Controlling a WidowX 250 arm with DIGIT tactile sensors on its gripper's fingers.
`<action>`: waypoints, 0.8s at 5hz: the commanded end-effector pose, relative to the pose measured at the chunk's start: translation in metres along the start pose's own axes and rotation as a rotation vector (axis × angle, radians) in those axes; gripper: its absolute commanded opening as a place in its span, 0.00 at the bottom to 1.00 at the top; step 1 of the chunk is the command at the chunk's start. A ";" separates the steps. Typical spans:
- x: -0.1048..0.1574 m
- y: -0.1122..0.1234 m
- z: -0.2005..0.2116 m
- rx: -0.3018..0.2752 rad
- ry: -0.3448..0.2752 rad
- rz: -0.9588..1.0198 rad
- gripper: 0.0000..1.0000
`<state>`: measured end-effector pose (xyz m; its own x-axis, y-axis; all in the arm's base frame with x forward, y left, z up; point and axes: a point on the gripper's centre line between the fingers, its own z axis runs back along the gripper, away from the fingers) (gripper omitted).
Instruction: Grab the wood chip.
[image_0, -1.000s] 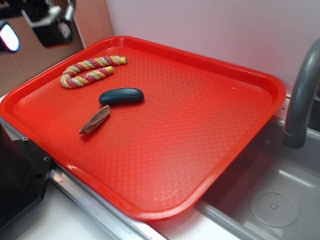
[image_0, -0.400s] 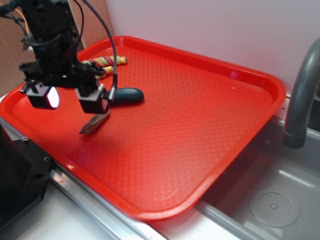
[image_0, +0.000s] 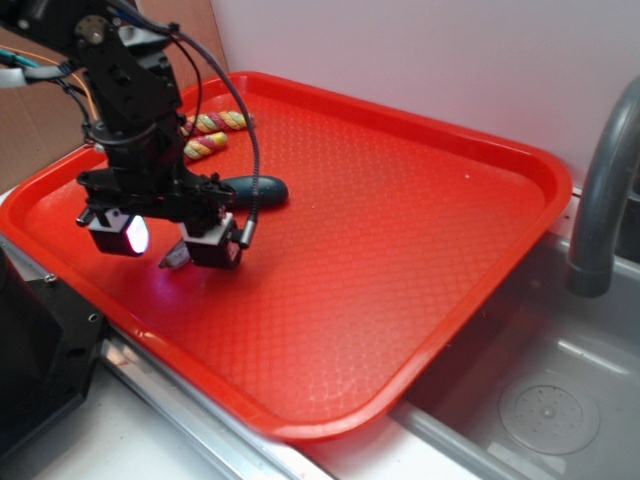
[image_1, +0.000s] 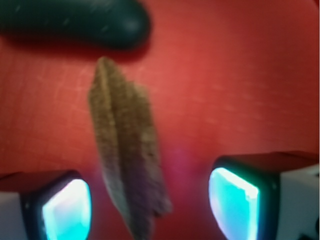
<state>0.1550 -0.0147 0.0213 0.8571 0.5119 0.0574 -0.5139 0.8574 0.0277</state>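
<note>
A large red tray fills most of the exterior view, with a grey sink at the lower right and a curved faucet at the right edge. The black robot arm reaches down from the upper left of the frame and ends low over the left part of the tray.

The gripper hangs just above the tray surface, its two fingers spread apart and clamped on nothing. In the wrist view the glowing pads sit at the lower left and lower right, with bare tray visible between each pad and the wood.

A multicoloured rope lies at the upper left of the tray, partly behind the arm. The dark teal oval lies across the top of the wrist view, close to the upper tip of the wood chip.

The wood chip lies flat on the tray, running lengthwise between the open fingers, a little nearer the left one. In the exterior view only a sliver of it shows between the fingers.

Judging by this, the approach and alignment are largely done. What is left is any final lowering, the closing of the fingers on the chip, and the lift.
</note>
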 end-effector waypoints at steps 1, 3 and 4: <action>0.009 -0.005 -0.006 -0.030 -0.001 -0.018 0.00; 0.017 -0.008 -0.005 -0.022 -0.008 0.001 0.00; 0.022 -0.007 0.018 -0.048 -0.009 -0.020 0.00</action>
<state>0.1685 -0.0123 0.0334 0.8677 0.4965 0.0239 -0.4967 0.8679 0.0045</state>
